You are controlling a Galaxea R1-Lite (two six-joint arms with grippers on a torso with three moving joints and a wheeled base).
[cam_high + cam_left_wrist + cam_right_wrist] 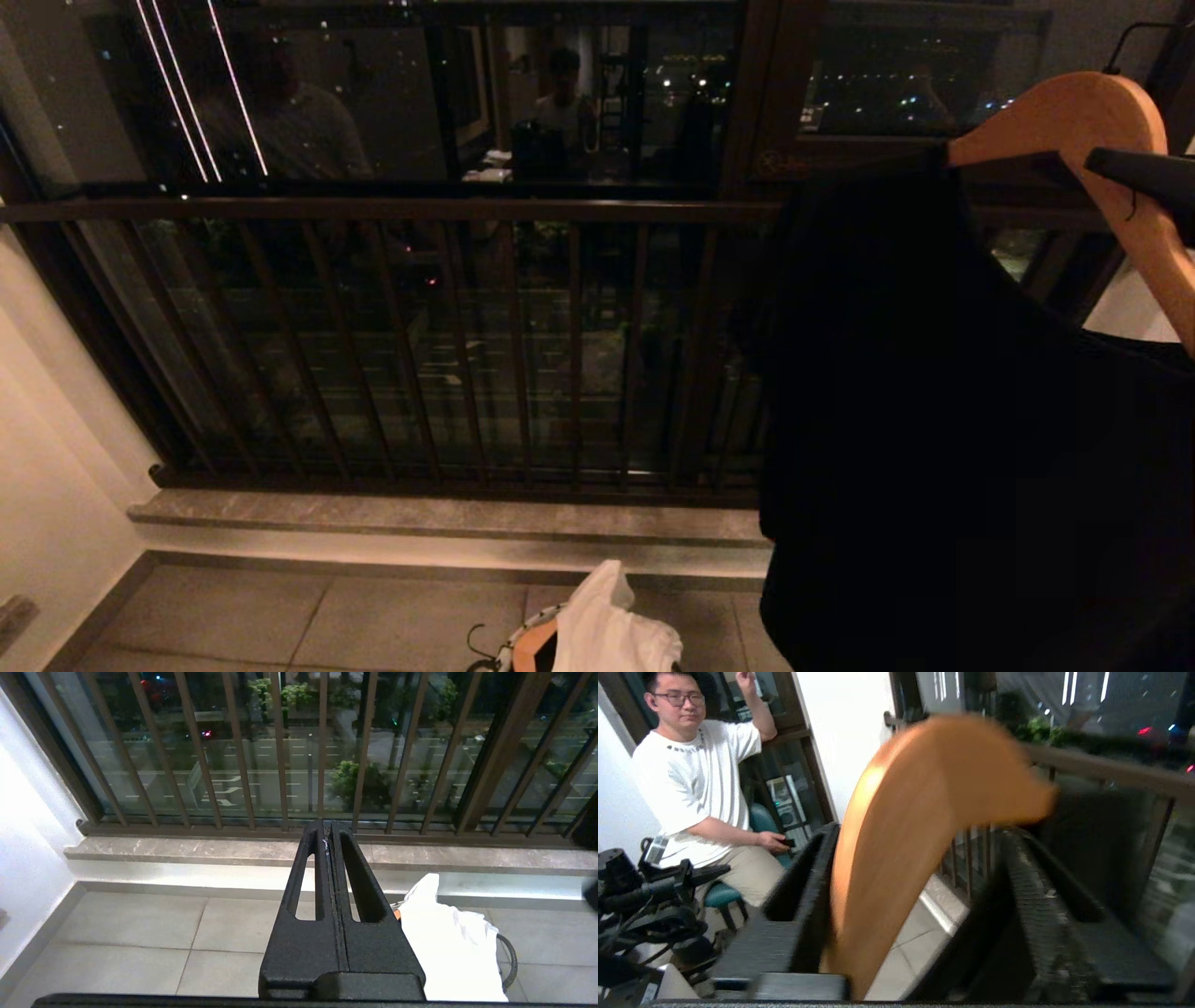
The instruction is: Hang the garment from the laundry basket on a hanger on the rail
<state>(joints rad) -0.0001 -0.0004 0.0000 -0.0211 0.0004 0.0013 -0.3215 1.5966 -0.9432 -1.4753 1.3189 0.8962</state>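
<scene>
A black garment (934,392) hangs on a wooden hanger (1074,117) at the right of the head view, the hanger's dark hook (1125,37) rising above it. My right gripper (920,835) is open around the hanger's arm (896,849): the wood rests against one finger and a clear gap shows to the other. The laundry basket (504,656) stands on the floor below, holding a white garment (611,635) and another wooden hanger (534,644). My left gripper (331,826) is parked low, shut and empty, beside the white garment (448,947). The rail is out of view.
A dark brown window railing (420,210) with vertical bars runs across the front above a stone sill (420,513). A white wall (47,448) closes the left side. A person (691,779) sits behind the right arm near camera gear (644,896).
</scene>
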